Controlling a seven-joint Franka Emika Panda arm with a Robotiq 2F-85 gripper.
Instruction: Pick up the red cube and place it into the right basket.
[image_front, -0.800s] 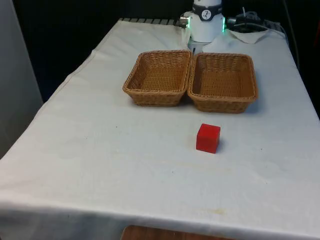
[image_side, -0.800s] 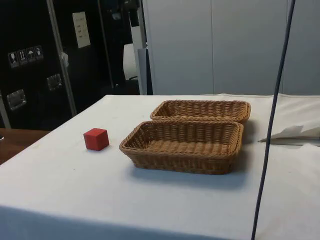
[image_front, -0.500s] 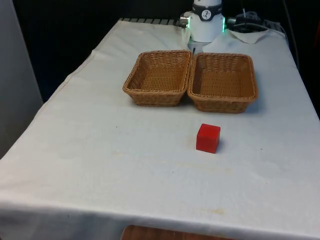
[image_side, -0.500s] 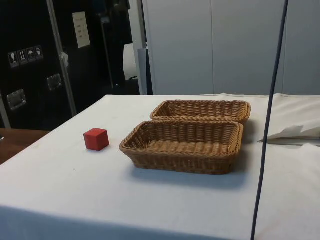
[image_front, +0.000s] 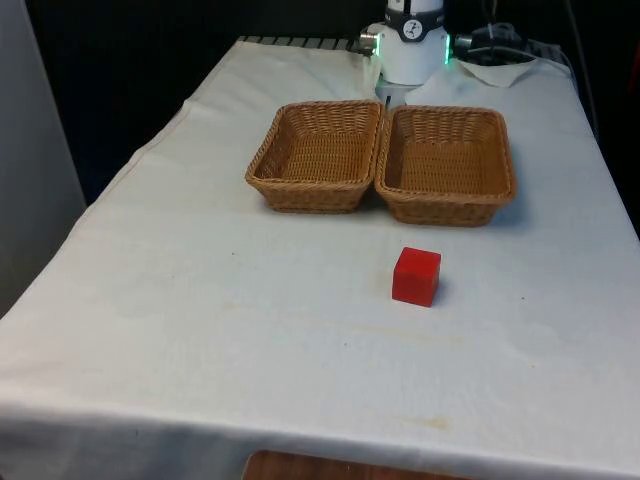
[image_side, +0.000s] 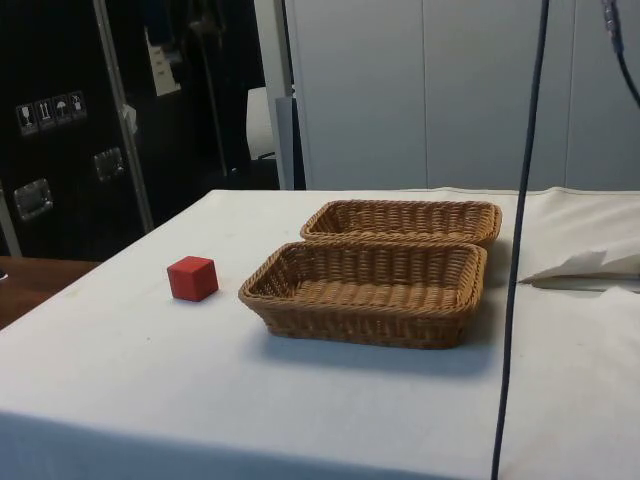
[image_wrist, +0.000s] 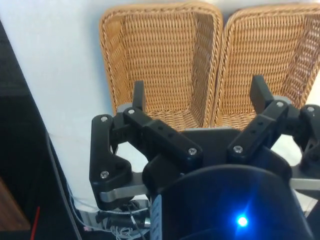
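the red cube (image_front: 416, 276) sits on the white cloth (image_front: 200, 300) by itself, on the near side of the two baskets and well apart from them. in the front view it lies in line with the basket on the front view's right, a little toward that basket's inner side. in the side view you see the cube (image_side: 192, 278) off the short end of the nearer basket, close to it but not touching, with bare cloth between them. it rests flat on one face, turned slightly so that a corner edge faces the front camera.

the two wicker baskets stand side by side with their long rims touching or all but touching. the basket on the front view's right (image_front: 445, 165) and the basket on the front view's left (image_front: 318, 155) both look bare inside. in the side view the nearer basket (image_side: 365, 292) hides the lower part of the farther one (image_side: 405, 220).

your gripper (image_wrist: 200, 95) hangs above the baskets, and through the wrist view you look down past it onto both of them. its two black fingers (image_wrist: 138, 95) are spread wide with nothing between them, only wicker showing in the gap. it is nowhere near the cube.

a dark cable (image_side: 515, 240) hangs down across the side view in front of the table.
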